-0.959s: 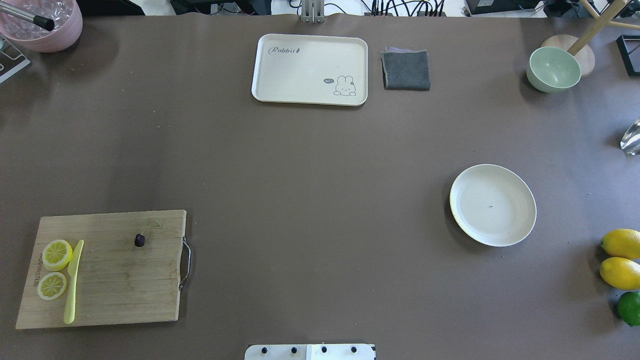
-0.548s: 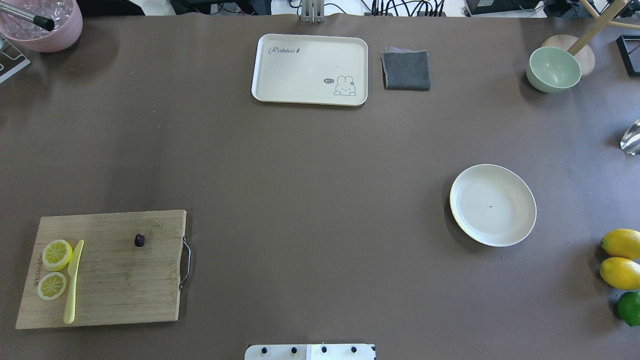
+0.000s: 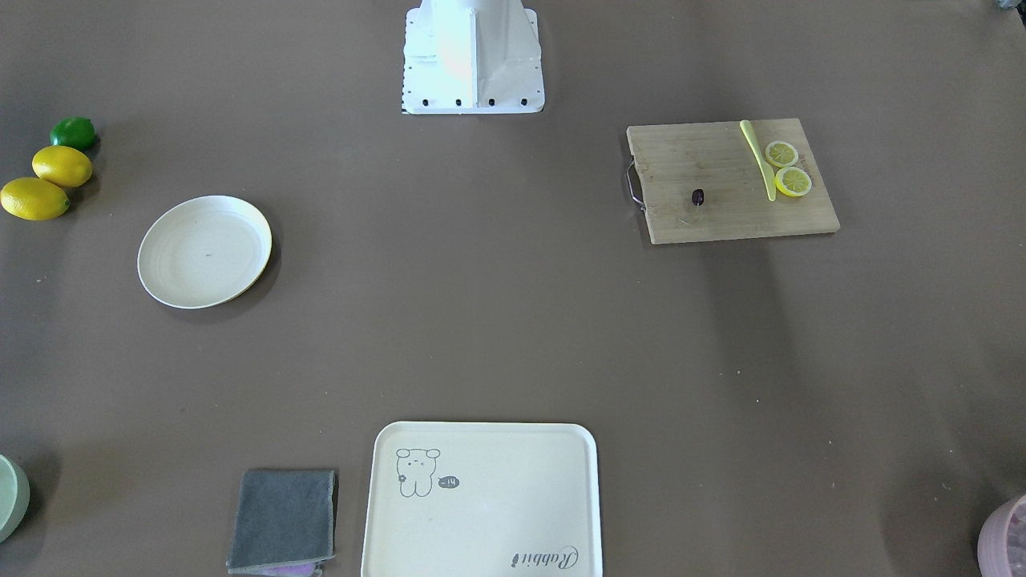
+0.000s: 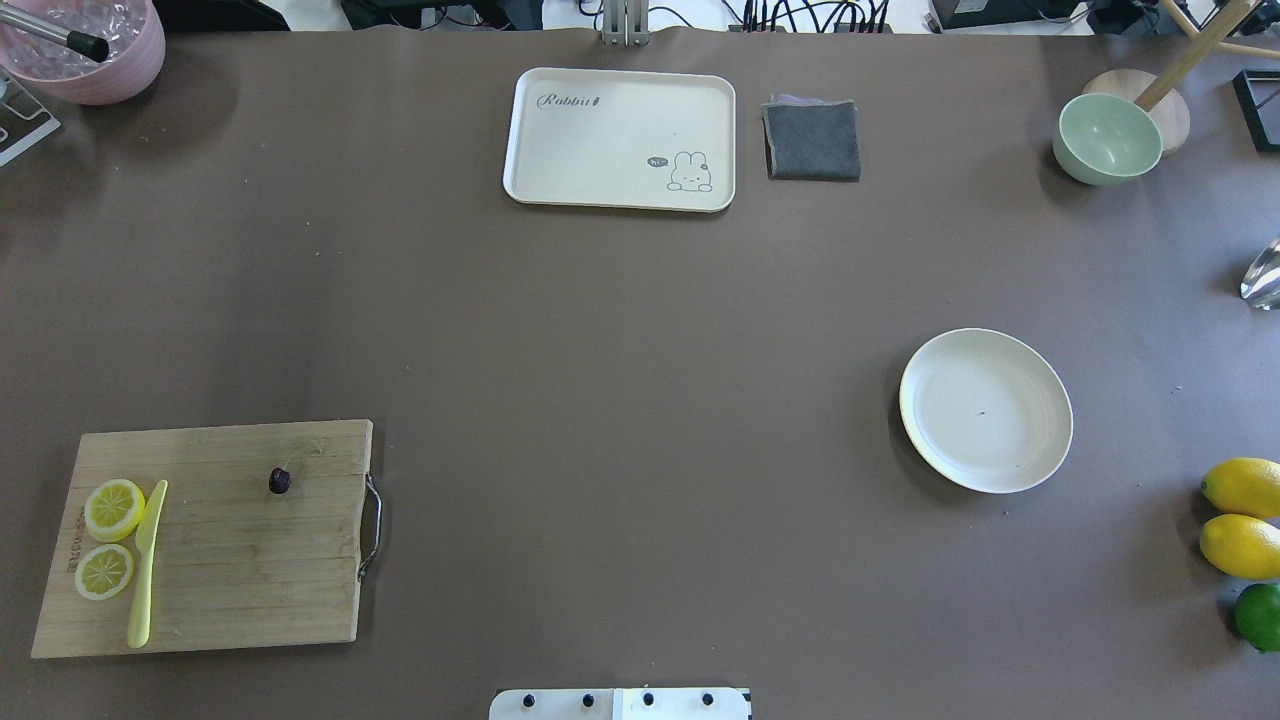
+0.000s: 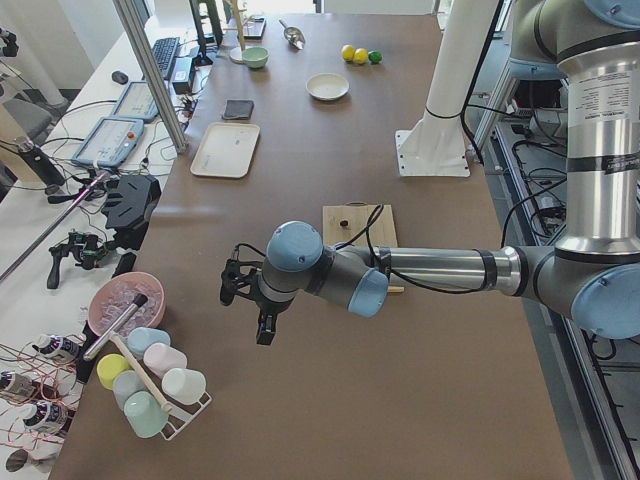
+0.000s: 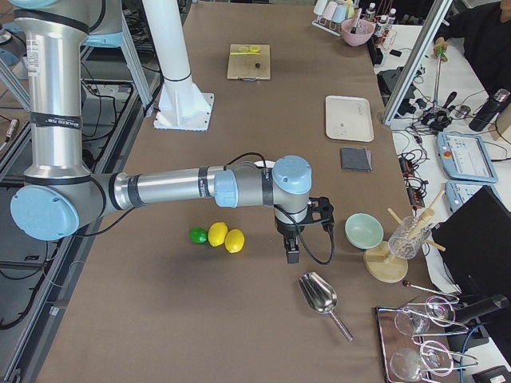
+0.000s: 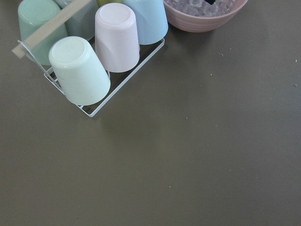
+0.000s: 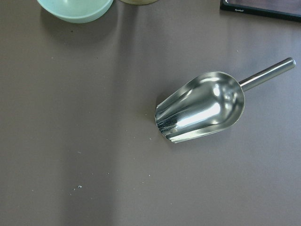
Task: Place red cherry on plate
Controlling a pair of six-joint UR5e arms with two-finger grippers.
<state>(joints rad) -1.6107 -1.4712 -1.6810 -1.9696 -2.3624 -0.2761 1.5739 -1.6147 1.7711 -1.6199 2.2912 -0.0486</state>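
The red cherry (image 4: 280,481) is a tiny dark oval lying on the wooden cutting board (image 4: 220,580) at the near left; it also shows in the front-facing view (image 3: 698,196). The plate (image 4: 985,410) is round, cream-white and bare, at the right of the table, far from the cherry. Only the side views show the grippers. My left gripper (image 5: 263,328) hangs over bare table near the cup rack, well left of the board. My right gripper (image 6: 292,254) hangs beyond the lemons, near a metal scoop. Both are open.
Two lemon slices (image 4: 112,508) and a yellow knife (image 4: 146,565) share the board. A cream rabbit tray (image 4: 620,138) and grey cloth (image 4: 812,140) lie at the far edge. Green bowl (image 4: 1107,138), lemons (image 4: 1243,515), lime (image 4: 1260,616), scoop (image 8: 202,107), cup rack (image 7: 94,52), pink bowl (image 4: 85,45).
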